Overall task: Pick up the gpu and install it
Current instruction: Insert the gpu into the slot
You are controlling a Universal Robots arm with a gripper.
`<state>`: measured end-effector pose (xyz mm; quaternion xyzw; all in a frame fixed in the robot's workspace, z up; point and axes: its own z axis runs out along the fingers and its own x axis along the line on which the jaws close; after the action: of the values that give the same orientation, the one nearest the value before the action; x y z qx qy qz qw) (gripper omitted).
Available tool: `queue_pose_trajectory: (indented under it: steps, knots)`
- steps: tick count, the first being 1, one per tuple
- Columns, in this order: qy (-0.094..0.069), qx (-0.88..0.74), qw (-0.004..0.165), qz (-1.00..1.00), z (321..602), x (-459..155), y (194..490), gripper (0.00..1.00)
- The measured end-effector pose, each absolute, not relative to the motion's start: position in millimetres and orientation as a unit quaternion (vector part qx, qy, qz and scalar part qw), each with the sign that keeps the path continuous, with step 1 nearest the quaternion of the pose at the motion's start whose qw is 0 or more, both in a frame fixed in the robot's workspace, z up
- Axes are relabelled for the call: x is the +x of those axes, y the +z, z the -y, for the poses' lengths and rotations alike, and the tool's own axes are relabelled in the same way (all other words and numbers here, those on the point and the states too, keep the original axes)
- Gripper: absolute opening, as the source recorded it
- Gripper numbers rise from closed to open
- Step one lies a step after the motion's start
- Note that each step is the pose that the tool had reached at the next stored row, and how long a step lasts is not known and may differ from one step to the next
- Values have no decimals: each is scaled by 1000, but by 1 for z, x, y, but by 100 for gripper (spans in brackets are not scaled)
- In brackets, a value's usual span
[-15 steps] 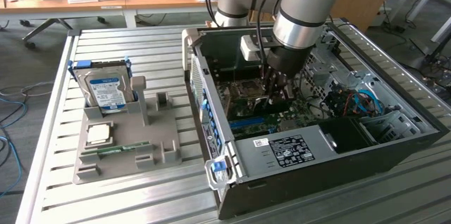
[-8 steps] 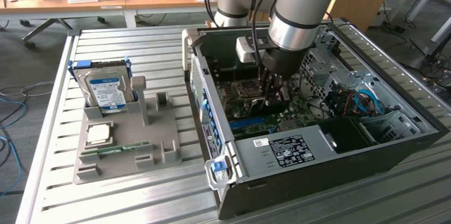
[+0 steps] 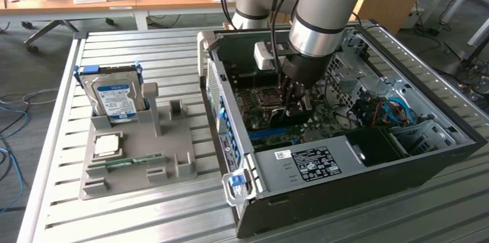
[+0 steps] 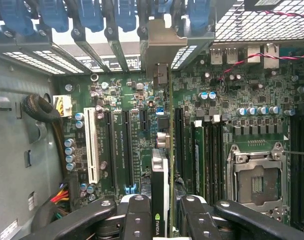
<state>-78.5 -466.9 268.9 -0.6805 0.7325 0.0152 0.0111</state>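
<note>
The gpu (image 4: 162,170) is seen edge-on between my fingers (image 4: 139,215), a thin card with a dark face and a green board edge. Its silver bracket (image 4: 164,45) reaches the rear slot openings of the case. My gripper (image 4: 164,220) is shut on the gpu and holds it upright over the motherboard (image 4: 116,90), among the long black slots (image 4: 127,145). Whether its edge sits in a slot I cannot tell. In the exterior view my gripper (image 3: 294,102) is down inside the open computer case (image 3: 428,157), with the dark gpu (image 3: 294,116) below it.
A white slot (image 4: 91,145), the CPU socket (image 4: 257,182) and blue bracket clips (image 4: 91,15) surround the card. Outside the case, a grey holder (image 3: 180,140) carries a hard drive (image 3: 114,97), a RAM stick (image 3: 126,163) and a CPU (image 3: 107,144). The power supply (image 3: 313,163) fills the case's near corner.
</note>
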Motion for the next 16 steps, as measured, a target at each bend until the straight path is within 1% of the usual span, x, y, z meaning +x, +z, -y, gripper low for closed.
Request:
queue_pose_trajectory:
  steps: [16]
  knots:
    - [15,-681,11,-732,467,-81,268,27]
